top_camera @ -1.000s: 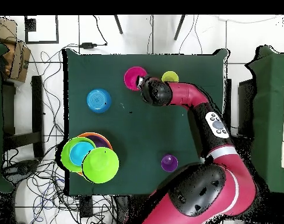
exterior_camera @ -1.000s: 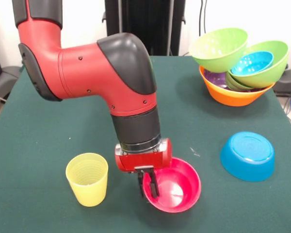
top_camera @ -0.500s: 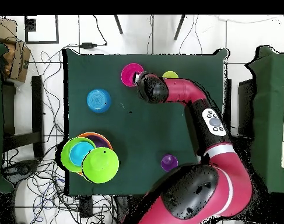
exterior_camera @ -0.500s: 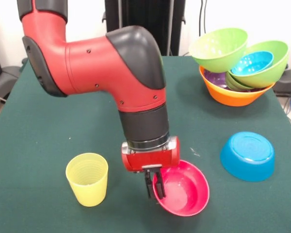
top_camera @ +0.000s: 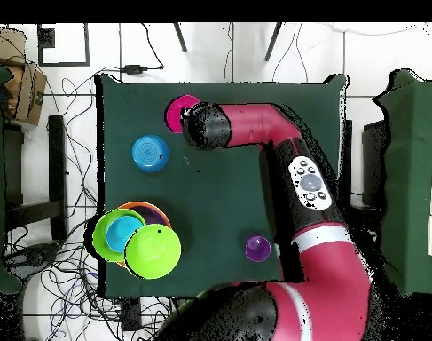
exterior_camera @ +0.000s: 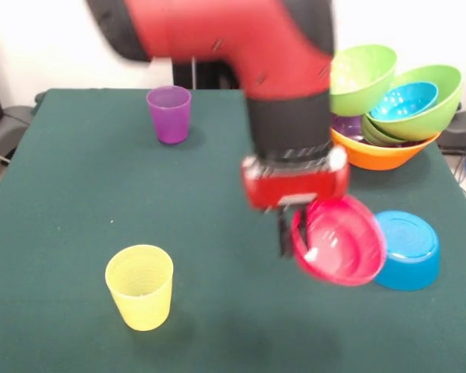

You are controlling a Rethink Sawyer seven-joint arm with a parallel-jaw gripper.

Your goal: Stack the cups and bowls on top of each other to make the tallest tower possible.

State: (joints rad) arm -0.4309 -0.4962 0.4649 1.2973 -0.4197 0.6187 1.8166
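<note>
Pink-red bowl (exterior_camera: 339, 240) was off the table, tipped slightly, just left of the upside-down blue bowl (exterior_camera: 405, 249). Gripper (exterior_camera: 289, 233) looked clamped on its rim, though motion blur made that hard to confirm. Tower (exterior_camera: 384, 109) sat at the back right, orange bowl (exterior_camera: 373, 152) as base. Yellow cup (exterior_camera: 140, 286) front left, purple cup (exterior_camera: 169, 113) far back.

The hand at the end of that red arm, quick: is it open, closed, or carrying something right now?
Hand: closed on the rim of the pink-red bowl, which hangs slightly tilted above the table.
</note>
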